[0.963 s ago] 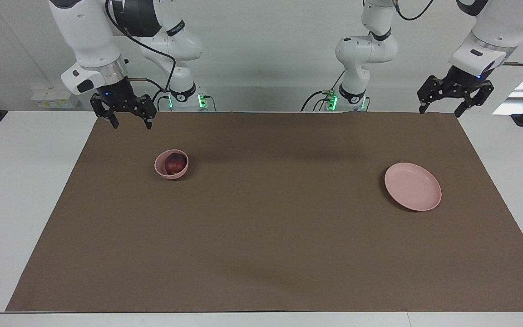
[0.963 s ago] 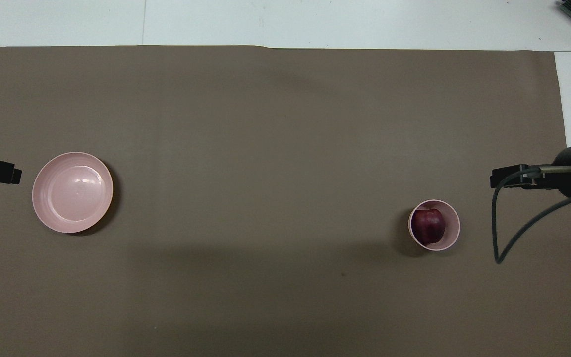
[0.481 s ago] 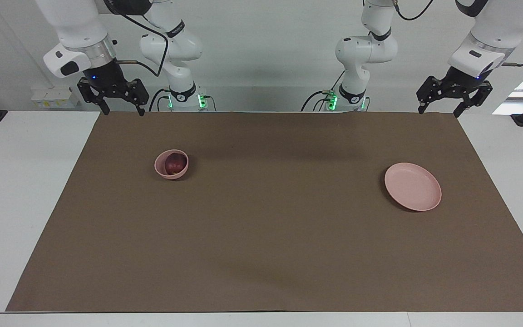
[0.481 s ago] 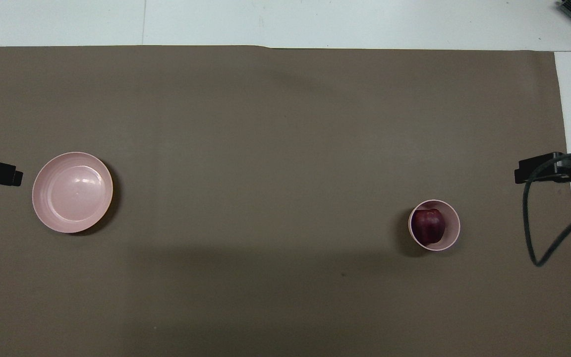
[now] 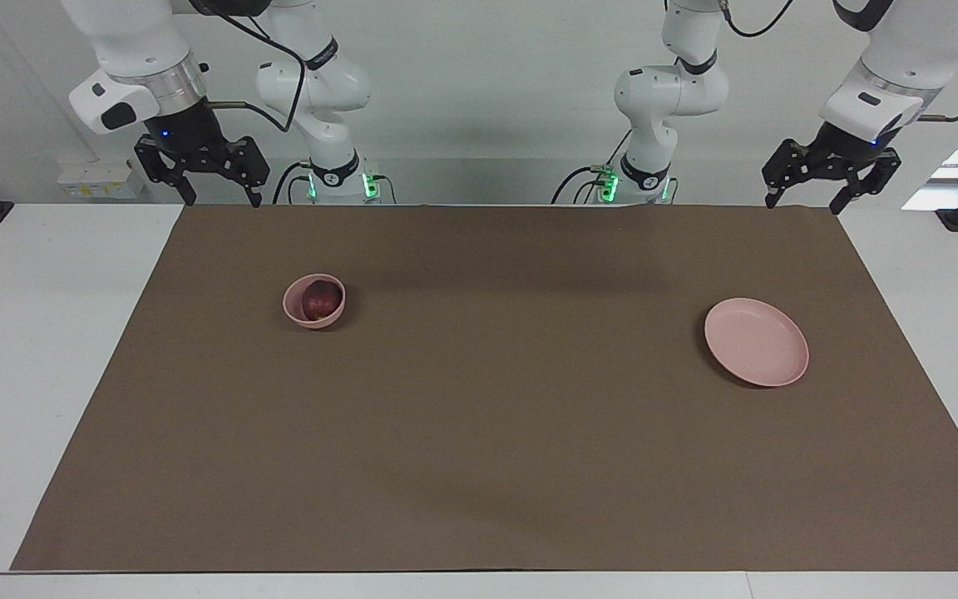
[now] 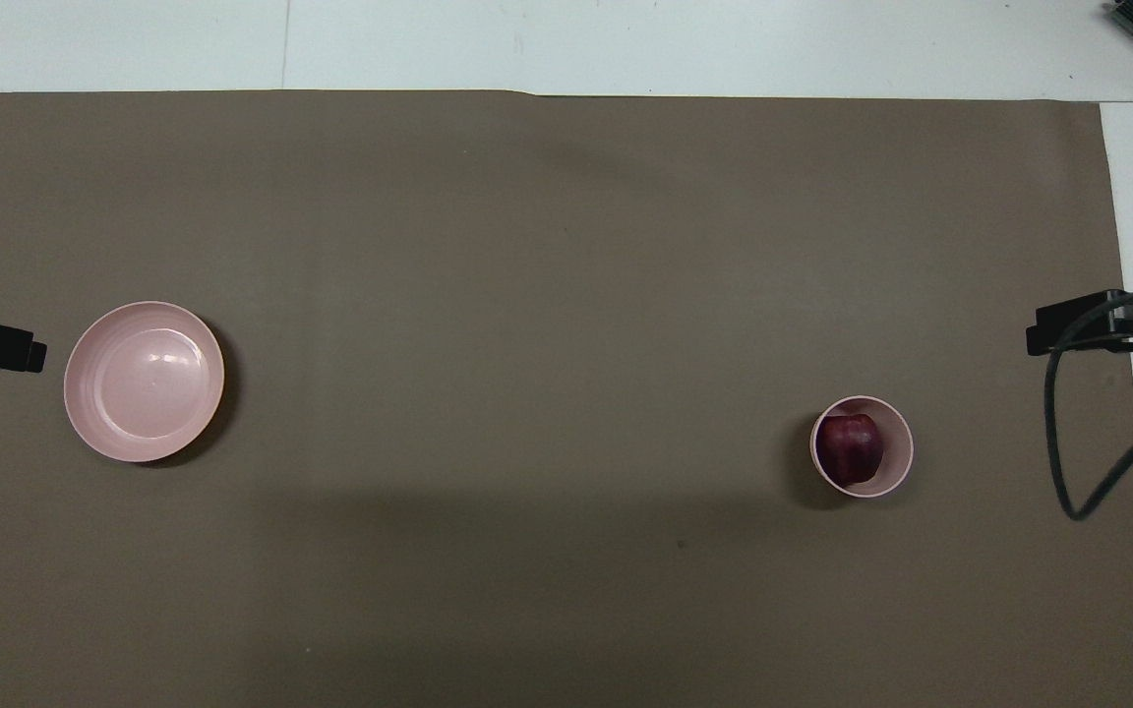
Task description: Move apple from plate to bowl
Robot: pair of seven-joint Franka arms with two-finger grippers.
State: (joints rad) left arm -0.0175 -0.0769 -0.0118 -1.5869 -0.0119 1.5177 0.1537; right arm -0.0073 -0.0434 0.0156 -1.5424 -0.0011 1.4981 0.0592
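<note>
Both white arms hang raised; black two-finger right gripper (image 5: 214,198) and left gripper (image 5: 808,201) point down, fingers spread

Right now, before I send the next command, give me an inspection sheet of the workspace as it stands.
Surface: brown mat over a white table.
Job's things: apple sits in the bowl, toward the right arm's end; plate bare, toward the left arm's end.
Clutter: nothing seen.
Grippers: right tool open, holding nothing, raised over the mat at its own end; left tool open, holding nothing, raised over the mat at its own end.
Cables: black cable hangs from the right arm, clear of the bowl.
Surroundings: white wall, green lights at the arm bases.
</note>
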